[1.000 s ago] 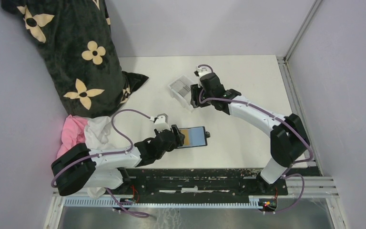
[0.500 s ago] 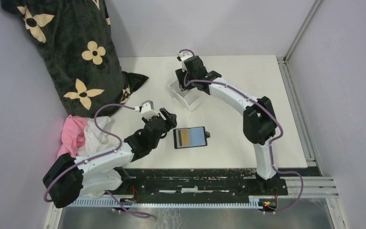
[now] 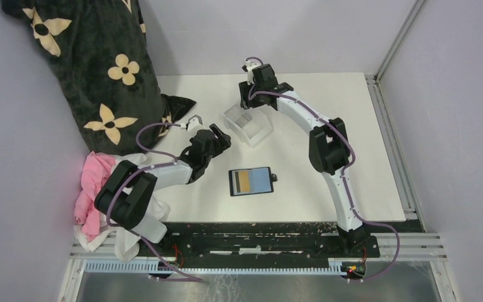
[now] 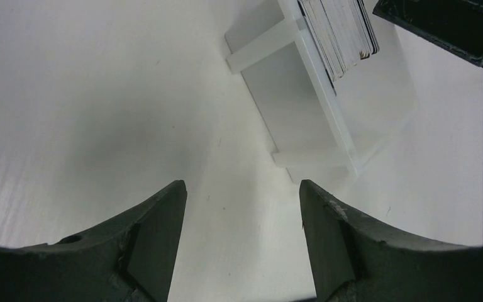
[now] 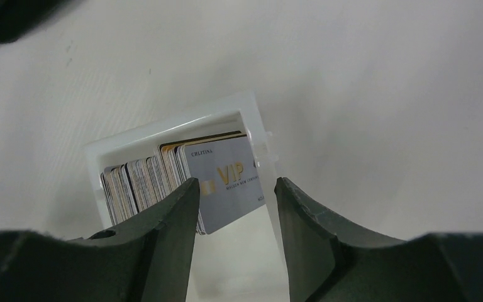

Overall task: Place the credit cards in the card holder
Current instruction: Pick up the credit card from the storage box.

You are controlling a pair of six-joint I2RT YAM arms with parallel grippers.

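Black-fingered, the left gripper (image 4: 242,189) is hanging wide open and empty beside the clear tray (image 4: 289,100). The card holder (image 3: 250,181) is lying open nearby. The right gripper (image 5: 236,185), jaws apart, is hovering over the credit cards (image 5: 163,173), which are standing packed on edge. They look thin, stiff and slick, probably best pinched across one top edge.

Front credit card (image 5: 226,189) says "CHLITINA" & "VIP".
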